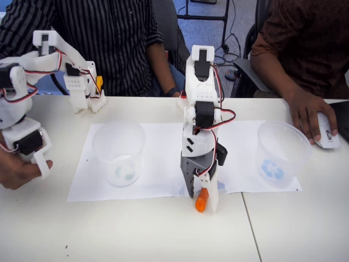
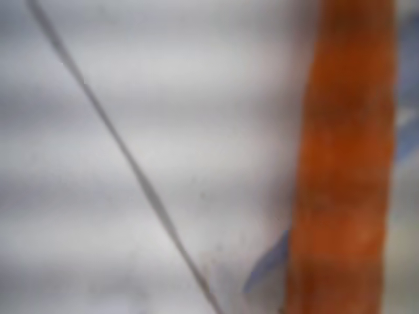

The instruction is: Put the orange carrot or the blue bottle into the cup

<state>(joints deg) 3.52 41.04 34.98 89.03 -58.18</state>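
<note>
The orange carrot point(image 1: 202, 200) sits between the fingers of my gripper point(image 1: 202, 197), which points down at the table just in front of the paper's near edge and looks open around it. In the wrist view the carrot point(image 2: 344, 163) is a blurred orange bar very close to the lens, with a small blue sliver beside it that I cannot identify. The cup point(image 1: 119, 153), clear with a pale teal blotch at its base, stands upright on the paper to the left of the gripper, well apart from it. The blue bottle is out of view.
A second clear cup point(image 1: 281, 155) with a blue recycling mark stands on the paper at the right. White paper sheets point(image 1: 163, 164) cover the table's middle. A person's hand point(image 1: 305, 114) rests on a white mouse point(image 1: 326, 131) at the far right. A table seam point(image 1: 248, 229) runs to the front.
</note>
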